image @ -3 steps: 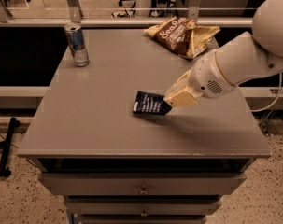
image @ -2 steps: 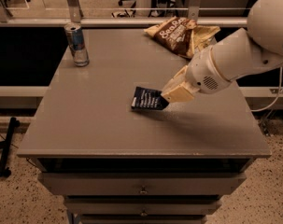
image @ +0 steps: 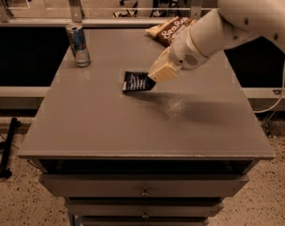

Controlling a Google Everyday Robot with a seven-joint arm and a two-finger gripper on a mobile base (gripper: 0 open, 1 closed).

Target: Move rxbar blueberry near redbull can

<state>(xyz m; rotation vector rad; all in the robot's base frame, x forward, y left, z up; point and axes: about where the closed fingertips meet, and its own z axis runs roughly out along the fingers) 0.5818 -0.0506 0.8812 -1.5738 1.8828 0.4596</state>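
Note:
The rxbar blueberry (image: 136,81), a flat dark navy wrapper with pale text lines, hangs tilted over the middle of the grey table (image: 109,126), its right end pinched between my cream fingers. My gripper (image: 157,76) is shut on that end, reaching in from the upper right on the white arm. The redbull can (image: 78,44), slim silver and blue, stands upright near the table's back left corner, well to the left of the bar.
A crinkled brown-and-cream chip bag (image: 169,30) lies at the back of the table, partly hidden behind my arm. Drawers (image: 142,189) sit under the tabletop. A rail with posts (image: 76,4) runs along behind the table.
My gripper has carried the bar up and to the left, away from the table's middle right and closer to the can. The can and chip bag have not moved.

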